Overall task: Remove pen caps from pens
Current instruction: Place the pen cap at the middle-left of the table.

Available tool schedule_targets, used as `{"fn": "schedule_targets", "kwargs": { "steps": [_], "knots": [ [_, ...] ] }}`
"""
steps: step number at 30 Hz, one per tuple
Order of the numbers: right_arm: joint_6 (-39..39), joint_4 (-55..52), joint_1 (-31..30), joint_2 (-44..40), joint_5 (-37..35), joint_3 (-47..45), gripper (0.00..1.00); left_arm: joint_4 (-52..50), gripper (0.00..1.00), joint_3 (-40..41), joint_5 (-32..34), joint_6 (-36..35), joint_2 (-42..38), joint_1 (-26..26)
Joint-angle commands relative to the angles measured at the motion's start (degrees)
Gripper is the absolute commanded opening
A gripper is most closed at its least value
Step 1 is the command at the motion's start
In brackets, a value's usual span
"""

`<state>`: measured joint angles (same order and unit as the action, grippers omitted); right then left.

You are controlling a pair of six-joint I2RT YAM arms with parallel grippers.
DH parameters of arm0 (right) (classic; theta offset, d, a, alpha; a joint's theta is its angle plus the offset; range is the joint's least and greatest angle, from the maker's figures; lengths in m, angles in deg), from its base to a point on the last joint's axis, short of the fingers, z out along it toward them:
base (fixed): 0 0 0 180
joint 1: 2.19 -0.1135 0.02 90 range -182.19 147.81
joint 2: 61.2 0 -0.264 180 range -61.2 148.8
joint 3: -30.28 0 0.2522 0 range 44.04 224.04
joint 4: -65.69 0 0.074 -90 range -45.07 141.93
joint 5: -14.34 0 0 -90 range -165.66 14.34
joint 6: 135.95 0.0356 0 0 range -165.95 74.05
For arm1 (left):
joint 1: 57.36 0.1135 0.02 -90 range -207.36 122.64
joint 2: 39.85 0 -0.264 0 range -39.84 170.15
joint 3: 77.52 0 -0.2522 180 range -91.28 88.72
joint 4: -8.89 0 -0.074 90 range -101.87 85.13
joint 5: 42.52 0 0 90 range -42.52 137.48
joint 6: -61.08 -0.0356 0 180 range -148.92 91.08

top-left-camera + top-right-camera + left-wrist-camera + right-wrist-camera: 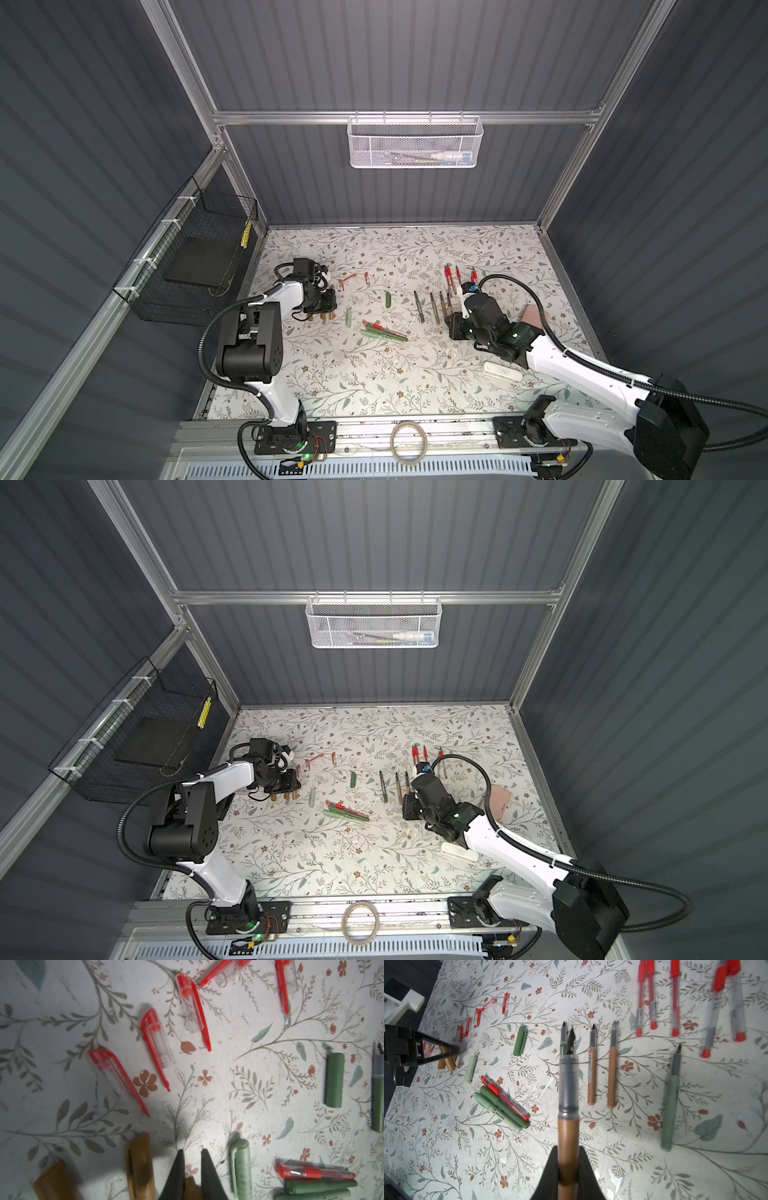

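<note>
left hand (192,1152): clamped on brown cap (190,1187)
right hand (568,1148): clamped on uncapped brown pen (568,1126)
red caps (348,279): left hand's 1 o'clock

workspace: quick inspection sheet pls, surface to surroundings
surface: floral cover, flat
job's things: uncapped pens rowed right of centre; three capped pens piled mid-table; loose caps at the left
clutter: white case, pink case, tape roll on the front rail
grippers: left gripper shut on a brown cap; right gripper shut on a brown pen, uncapped
cables: black hose looped off each arm
surroundings: white mesh basket on back rail, black wire basket on side wall
</note>
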<state>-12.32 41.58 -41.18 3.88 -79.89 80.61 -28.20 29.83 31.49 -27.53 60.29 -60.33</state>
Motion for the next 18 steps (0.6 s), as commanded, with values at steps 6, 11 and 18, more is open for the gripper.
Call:
{"fn": "schedule_targets", "kwargs": {
  "steps": [6, 11, 18],
  "knots": [
    [-1.03, 0.18, 1.29, 0.41, 2.17, -0.59, 0.00, -1.50, 0.02, -1.77, 2.57, -1.57, 2.35, -0.07],
    [-1.89, -0.85, 1.87, 1.71, 2.99, 0.79, 0.00, -1.32, 0.13, -1.49, 2.60, -0.87, 1.58, -0.04],
    [-3.60, -1.22, 3.19, 4.72, 3.93, 2.68, 0.00, 0.00, 0.20, 0.48, 2.09, -0.43, -2.33, -0.07]
  ]
}}
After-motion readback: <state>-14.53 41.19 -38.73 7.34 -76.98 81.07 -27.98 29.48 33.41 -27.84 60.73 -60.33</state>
